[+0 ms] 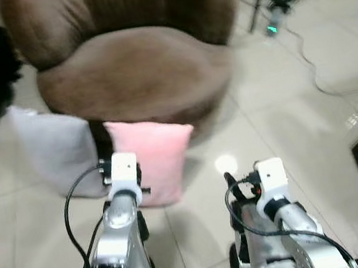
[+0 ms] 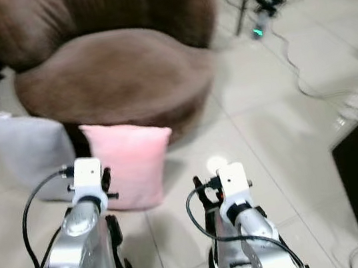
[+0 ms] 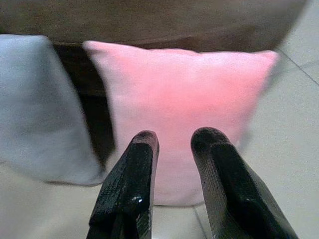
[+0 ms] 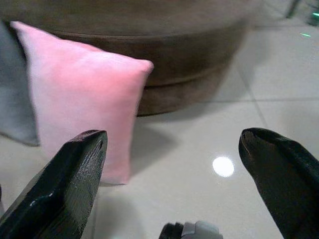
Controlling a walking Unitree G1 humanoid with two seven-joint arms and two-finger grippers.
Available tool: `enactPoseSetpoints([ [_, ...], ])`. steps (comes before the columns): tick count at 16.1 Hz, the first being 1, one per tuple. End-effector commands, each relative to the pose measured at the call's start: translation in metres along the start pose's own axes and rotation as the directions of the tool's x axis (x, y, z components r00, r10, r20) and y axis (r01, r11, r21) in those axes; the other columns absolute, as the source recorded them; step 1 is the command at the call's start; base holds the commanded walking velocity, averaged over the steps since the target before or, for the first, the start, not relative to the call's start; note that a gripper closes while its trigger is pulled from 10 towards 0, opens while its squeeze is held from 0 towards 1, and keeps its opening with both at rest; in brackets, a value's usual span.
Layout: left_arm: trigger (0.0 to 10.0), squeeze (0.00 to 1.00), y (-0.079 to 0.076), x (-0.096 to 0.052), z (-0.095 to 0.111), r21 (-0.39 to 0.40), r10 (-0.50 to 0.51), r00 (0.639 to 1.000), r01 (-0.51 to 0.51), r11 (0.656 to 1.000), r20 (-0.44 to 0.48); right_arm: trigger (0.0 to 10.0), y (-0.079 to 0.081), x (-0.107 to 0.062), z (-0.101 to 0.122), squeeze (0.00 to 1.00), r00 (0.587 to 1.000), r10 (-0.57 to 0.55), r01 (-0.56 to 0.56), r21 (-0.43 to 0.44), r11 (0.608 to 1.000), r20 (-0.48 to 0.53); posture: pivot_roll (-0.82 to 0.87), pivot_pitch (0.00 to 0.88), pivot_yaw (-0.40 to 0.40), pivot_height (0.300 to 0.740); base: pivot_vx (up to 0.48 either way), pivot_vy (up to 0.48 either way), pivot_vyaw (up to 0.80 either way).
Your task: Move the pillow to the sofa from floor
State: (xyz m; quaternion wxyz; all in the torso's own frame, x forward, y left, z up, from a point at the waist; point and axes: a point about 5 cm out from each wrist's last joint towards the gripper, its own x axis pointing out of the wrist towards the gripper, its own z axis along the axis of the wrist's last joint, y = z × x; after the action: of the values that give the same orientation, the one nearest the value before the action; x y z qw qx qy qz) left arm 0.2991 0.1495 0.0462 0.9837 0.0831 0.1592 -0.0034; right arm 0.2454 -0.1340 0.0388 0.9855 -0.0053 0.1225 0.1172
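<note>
Looking at progress, we judge the task barely begun: the pink pillow (image 1: 151, 167) stands on the floor (image 1: 283, 111), leaning against the front of the brown sofa (image 1: 133, 73), with a grey pillow (image 1: 57, 152) just beside it. Our left claw (image 3: 172, 144) points at it from near, fingers slightly apart, gripping nothing. Our right claw (image 4: 172, 164) hangs wide apart over bare tile. Grasping, lifting and placing all remain. Both head views are blurred, and the sofa's top is cut off.

Pink pillow (image 1: 153, 165) upright on floor, leaning against brown sofa (image 1: 133, 73) base.
</note>
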Motion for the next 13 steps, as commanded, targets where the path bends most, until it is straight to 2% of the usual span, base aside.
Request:
enactPoseSetpoints([
  [1,10.0,0.00,-0.0050,0.0008,0.0057,0.012,-0.012,1.000,0.012,1.000,0.015,10.0,-0.0041,-0.0019,-0.0008,0.66,1.000,-0.018,0.018,-0.008,1.000,-0.007,-0.13,0.179,-0.054,0.525,0.000,0.000,0.00],
  [10,10.0,0.00,-0.0061,0.0017,0.0075,0.001,-0.025,1.000,0.025,1.000,0.019,10.0,-0.0028,-0.0046,-0.0011,0.69,1.000,-0.027,0.027,-0.003,1.000,0.001,-0.14,0.191,-0.045,0.525,0.000,0.000,0.00],
  [13,10.0,0.00,-0.0057,0.0017,0.0083,-0.017,-0.011,1.000,0.012,1.000,0.019,10.0,-0.0029,-0.0043,-0.0031,0.69,1.000,-0.020,0.020,-0.015,1.000,-0.020,-0.14,0.195,-0.049,0.510,0.000,0.000,0.00],
])
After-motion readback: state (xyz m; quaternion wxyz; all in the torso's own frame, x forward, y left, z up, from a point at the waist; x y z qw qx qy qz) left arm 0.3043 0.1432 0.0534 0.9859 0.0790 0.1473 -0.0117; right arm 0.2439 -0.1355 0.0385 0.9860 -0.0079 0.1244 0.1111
